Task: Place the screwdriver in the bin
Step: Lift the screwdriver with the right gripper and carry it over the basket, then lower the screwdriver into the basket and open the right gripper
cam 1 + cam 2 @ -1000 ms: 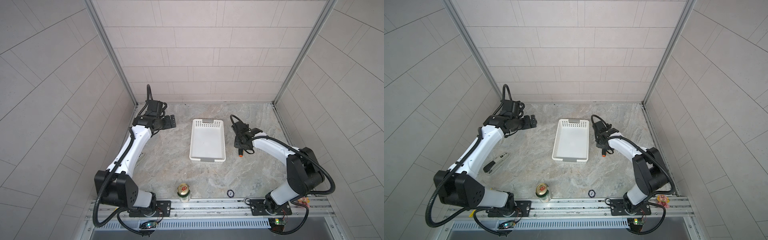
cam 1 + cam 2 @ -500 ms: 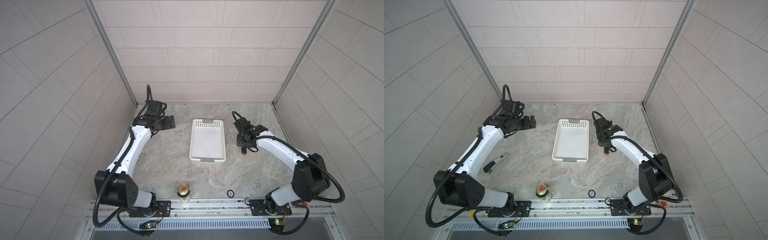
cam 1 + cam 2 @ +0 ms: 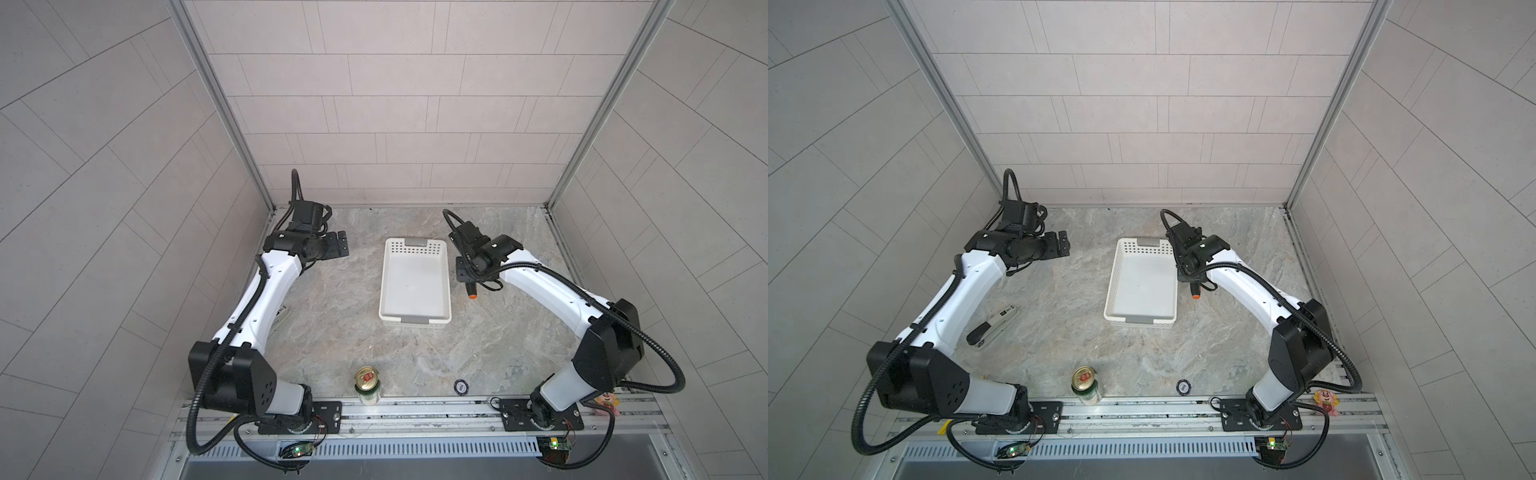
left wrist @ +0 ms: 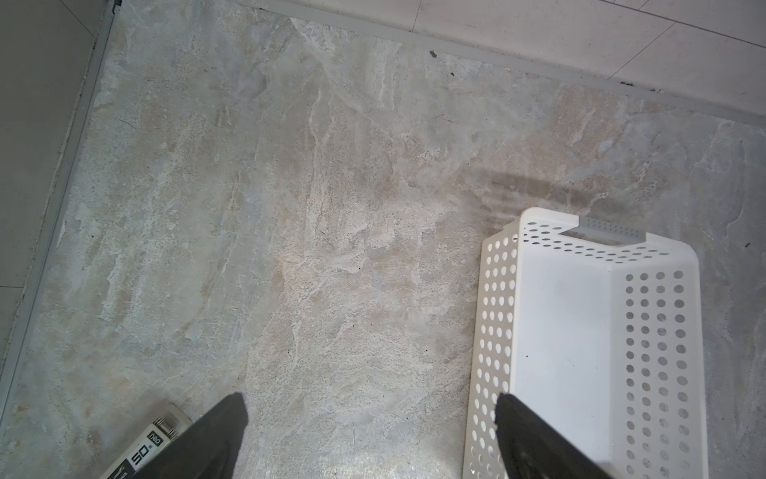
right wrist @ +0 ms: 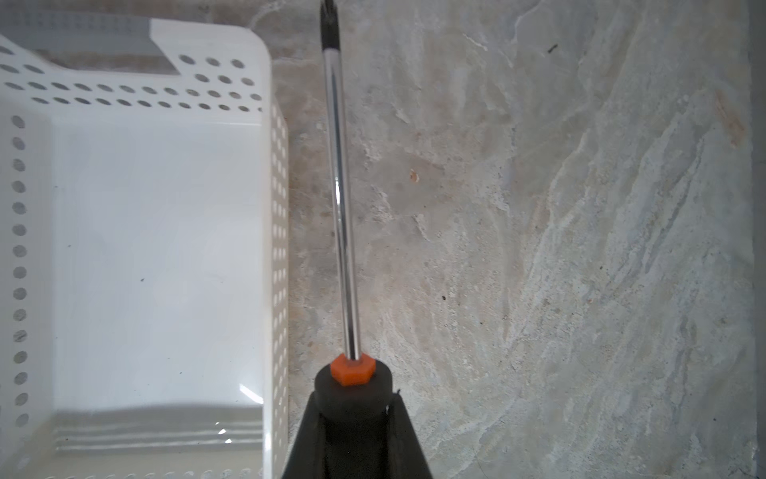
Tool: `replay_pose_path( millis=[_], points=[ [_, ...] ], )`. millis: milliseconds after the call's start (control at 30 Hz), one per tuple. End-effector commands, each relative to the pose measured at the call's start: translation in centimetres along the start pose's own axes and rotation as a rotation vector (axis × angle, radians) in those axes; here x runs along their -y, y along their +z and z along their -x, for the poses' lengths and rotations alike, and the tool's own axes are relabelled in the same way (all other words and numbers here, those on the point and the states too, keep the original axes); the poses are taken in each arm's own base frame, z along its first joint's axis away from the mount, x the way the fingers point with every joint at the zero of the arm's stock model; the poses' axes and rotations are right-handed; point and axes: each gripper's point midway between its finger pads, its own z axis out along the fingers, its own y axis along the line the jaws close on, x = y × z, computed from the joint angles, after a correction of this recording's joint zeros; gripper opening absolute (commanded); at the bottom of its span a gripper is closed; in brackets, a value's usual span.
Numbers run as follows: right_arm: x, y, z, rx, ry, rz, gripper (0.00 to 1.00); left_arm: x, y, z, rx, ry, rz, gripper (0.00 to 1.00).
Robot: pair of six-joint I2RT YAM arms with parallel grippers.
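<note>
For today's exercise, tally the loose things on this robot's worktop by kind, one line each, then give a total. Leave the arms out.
bin: 1
screwdriver, held in the right gripper: 1
stapler: 1
drink can: 1
small round black disc: 1
Total: 5

Pale grey tiled walls (image 3: 399, 104) close in three sides, joined at the two back corners by aluminium posts (image 3: 220, 104). The bench (image 3: 332, 332) is mottled grey-beige stone, evenly lit with soft shadows. A metal rail (image 3: 1142, 411) runs along its front edge.
</note>
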Motion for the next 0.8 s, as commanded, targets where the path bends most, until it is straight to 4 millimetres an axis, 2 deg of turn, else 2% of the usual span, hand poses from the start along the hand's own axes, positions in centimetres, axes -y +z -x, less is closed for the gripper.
replay_pose_path(
  millis=[0,267,400,500,767],
  points=[
    [-2.2,-0.3,0.2,0.0,-0.037,0.003,0.11,0.0,-1.0,0.8,0.018,-0.01,-0.01,1.0],
    [-10.3,2.2,0.7,-0.013,-0.081,0.068,0.11,-0.6,-1.0,1.2,0.022,-0.045,-0.03,1.0],
    [-12.9,4.5,-0.1,-0.063,-0.089,0.093,0.11,-1.2,-0.8,1.4,0.021,-0.08,-0.046,1.0],
    [-13.7,5.7,-0.9,-0.084,-0.088,0.1,0.11,-1.4,-0.6,1.4,0.014,-0.098,-0.054,1.0],
    [-14.2,8.3,-2.1,-0.123,-0.115,0.076,0.13,-1.8,-0.4,1.4,0.002,-0.098,-0.047,1.0]
  ],
)
